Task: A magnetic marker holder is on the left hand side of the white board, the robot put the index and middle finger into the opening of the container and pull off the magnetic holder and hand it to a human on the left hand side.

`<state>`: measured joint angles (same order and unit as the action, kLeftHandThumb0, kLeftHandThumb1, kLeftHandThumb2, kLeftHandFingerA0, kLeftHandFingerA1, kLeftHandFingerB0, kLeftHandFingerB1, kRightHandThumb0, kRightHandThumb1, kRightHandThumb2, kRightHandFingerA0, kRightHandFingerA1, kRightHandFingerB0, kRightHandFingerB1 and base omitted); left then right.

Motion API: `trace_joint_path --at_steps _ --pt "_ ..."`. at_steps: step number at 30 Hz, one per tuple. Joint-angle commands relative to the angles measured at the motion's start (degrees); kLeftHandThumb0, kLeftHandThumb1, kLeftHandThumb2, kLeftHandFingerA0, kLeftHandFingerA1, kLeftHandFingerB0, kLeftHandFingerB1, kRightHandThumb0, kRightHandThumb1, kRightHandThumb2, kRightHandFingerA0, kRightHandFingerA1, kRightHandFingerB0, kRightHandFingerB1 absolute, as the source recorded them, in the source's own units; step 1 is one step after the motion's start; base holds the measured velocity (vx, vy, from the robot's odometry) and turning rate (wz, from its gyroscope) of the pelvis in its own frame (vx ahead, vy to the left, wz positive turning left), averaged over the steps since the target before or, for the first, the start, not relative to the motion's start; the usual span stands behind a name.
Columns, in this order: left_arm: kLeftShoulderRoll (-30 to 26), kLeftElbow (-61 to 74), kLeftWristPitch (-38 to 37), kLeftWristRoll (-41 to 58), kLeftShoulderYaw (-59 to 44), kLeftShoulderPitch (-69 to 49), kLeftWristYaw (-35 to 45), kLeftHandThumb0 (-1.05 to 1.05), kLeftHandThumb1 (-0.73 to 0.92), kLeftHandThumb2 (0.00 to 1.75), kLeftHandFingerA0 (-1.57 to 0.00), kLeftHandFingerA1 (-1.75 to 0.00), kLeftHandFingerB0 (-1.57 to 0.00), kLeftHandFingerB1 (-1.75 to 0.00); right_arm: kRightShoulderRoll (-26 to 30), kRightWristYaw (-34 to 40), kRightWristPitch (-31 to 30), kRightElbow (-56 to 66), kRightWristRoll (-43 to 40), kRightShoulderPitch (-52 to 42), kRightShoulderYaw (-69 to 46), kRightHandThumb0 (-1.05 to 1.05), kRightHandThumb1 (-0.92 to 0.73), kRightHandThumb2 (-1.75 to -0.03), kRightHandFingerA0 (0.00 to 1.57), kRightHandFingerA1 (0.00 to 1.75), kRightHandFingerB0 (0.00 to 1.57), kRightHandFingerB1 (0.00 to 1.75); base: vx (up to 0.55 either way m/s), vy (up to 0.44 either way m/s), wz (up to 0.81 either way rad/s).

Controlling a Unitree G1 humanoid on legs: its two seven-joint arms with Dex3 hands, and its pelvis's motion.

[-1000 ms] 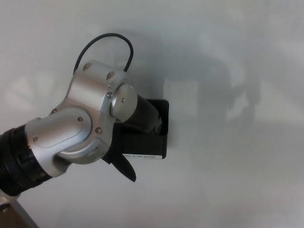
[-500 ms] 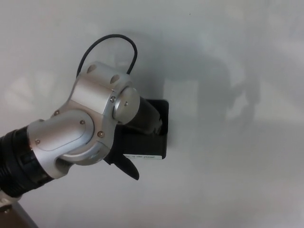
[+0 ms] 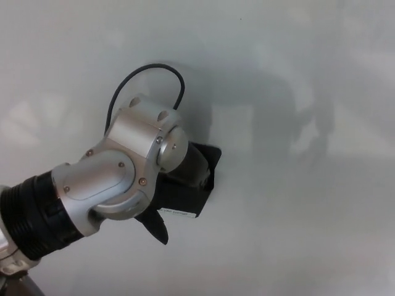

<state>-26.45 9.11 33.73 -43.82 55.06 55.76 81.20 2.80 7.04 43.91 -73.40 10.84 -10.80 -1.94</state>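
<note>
Whiteboard (image 3: 308,74) is filling the view. Left hand (image 3: 185,169) is hooking its fingers inside the black holder (image 3: 194,185), which is now tilting versus a moment ago, likely peeling off the board; handover leftward pending.

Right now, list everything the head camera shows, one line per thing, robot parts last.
Whiteboard: one, white, fills the whole background, with faint grey shadows and reflections on it.
Magnetic marker holder: one, black, centre of the picture, tilted, with a small white label on its lower edge; partly hidden behind the wrist.
Cable: one, black, loops above the wrist.
Left arm: one, silver wrist housing with a black ribbed forearm, comes in from the lower left.
Left hand: one, black, fingers inside the holder's opening; a black digit sticks out below the holder.
Right hand: not in view.
</note>
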Motion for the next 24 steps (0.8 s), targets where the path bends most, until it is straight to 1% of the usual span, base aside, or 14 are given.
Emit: trace_joint_path --at_steps 1,2,3,5,6,9,10,11,16,17,20,21,23,24 --pt "-0.44 -0.99 -3.38 0.18 2.99 -3.64 4.55 -0.88 0.49 0.84 -0.12 -0.42 -0.17 -0.39 0.69 0.43 0.97 0.04 -0.41 -0.42 0.00 -0.61 -0.76 -0.64 0.60 0.41 0.20 0.28 0.00 0.000 0.00" --pt "-0.46 -0.78 -3.17 -0.11 3.03 -3.76 4.61 -0.88 0.49 0.84 -0.12 -0.42 -0.17 -0.39 0.67 0.34 0.97 0.03 -0.51 -0.45 -0.05 -0.61 -0.76 -0.64 0.60 0.41 0.20 0.28 0.00 0.000 0.00" --pt "-0.42 -0.84 -3.31 -0.28 2.93 -3.78 4.57 -0.39 0.21 0.89 -0.02 -0.51 0.00 -0.46 0.65 0.24 0.90 0.02 -0.63 -0.33 -0.11 -0.61 -0.80 -0.64 0.60 0.40 0.20 0.28 0.00 0.000 0.00" --pt "-0.34 -1.13 -3.81 -0.37 2.78 -3.79 4.48 -0.39 0.21 0.89 -0.02 -0.51 0.00 -0.46 0.63 0.19 0.84 0.01 -0.67 -0.16 -0.13 -0.61 -0.80 -0.64 0.60 0.40 0.20 0.28 0.00 0.000 0.00" --pt "-0.39 -1.16 -3.79 -0.66 2.76 -3.78 4.43 -0.89 0.49 0.85 -0.13 -0.43 -0.19 -0.40 0.55 0.00 0.88 0.02 -0.86 -0.10 -0.26 -0.62 -0.79 -0.64 0.60 0.41 0.20 0.28 0.00 0.000 0.00" --pt "-0.73 -1.04 -4.46 -1.68 2.69 -3.78 3.97 -0.90 0.62 0.60 -0.17 -0.35 -0.24 -0.31 0.41 -0.02 0.93 0.06 -1.00 0.00 -0.39 -0.61 -0.79 -0.64 0.61 0.41 0.20 0.28 0.00 0.000 0.00" --pt "-0.55 -1.36 -4.44 -0.95 2.21 -3.79 4.39 -0.39 0.21 0.89 -0.02 -0.51 0.00 -0.46 0.41 -0.02 0.93 0.06 -0.98 0.03 -0.38 -0.61 -0.79 -0.64 0.61 0.41 0.20 0.29 0.00 0.000 0.00" --pt "-0.44 -1.37 -3.99 -1.14 2.05 -3.85 4.55 -0.89 0.48 0.85 -0.10 -0.41 -0.17 -0.39 0.54 0.24 0.89 0.08 -0.65 0.03 -0.14 -0.61 -0.80 -0.64 0.60 0.41 0.20 0.28 0.00 0.000 0.00" --pt "0.05 -2.14 -3.39 -2.24 1.86 -4.40 4.64 -0.86 0.58 0.59 -0.15 -0.33 -0.20 -0.30 0.59 1.39 0.90 0.12 -0.10 0.22 0.34 -0.63 -0.80 -0.64 0.60 0.40 0.21 0.29 0.00 0.000 0.00" --pt "0.14 -2.29 -3.27 -2.47 1.95 -4.97 4.51 -0.38 0.17 0.86 -0.02 -0.49 0.00 -0.47 0.60 1.22 0.80 0.13 -0.20 0.10 0.39 -0.62 -0.80 -0.64 0.60 0.40 0.21 0.29 0.00 0.000 0.00" --pt "0.56 -3.06 -2.56 -2.35 1.49 -6.35 3.82 -0.81 0.49 0.60 -0.15 -0.35 -0.10 -0.27 0.52 0.91 1.01 0.11 -0.58 -0.10 0.25 -0.61 -0.79 -0.64 0.61 0.41 0.21 0.29 0.00 0.000 0.00" --pt "0.77 -3.10 -2.10 -2.45 1.11 -7.02 3.41 -0.37 0.13 0.82 -0.02 -0.50 0.00 -0.47 0.53 0.81 1.06 0.08 -0.71 -0.19 0.17 -0.62 -0.80 -0.64 0.60 0.40 0.21 0.29 0.00 0.000 0.00" --pt "0.87 -2.85 -1.93 -2.81 0.80 -7.49 3.29 -0.37 0.13 0.82 -0.02 -0.50 0.00 -0.47 0.62 0.85 1.02 0.08 -0.62 -0.30 0.25 -0.62 -0.80 -0.64 0.60 0.40 0.21 0.29 0.00 0.000 0.00" --pt "0.90 -2.58 -1.63 -3.06 0.48 -7.73 3.24 -0.77 0.47 0.56 -0.20 -0.36 -0.16 -0.28 0.68 0.95 1.07 0.07 -0.49 -0.33 0.35 -0.62 -0.80 -0.64 0.59 0.40 0.20 0.29 0.00 0.000 0.00"
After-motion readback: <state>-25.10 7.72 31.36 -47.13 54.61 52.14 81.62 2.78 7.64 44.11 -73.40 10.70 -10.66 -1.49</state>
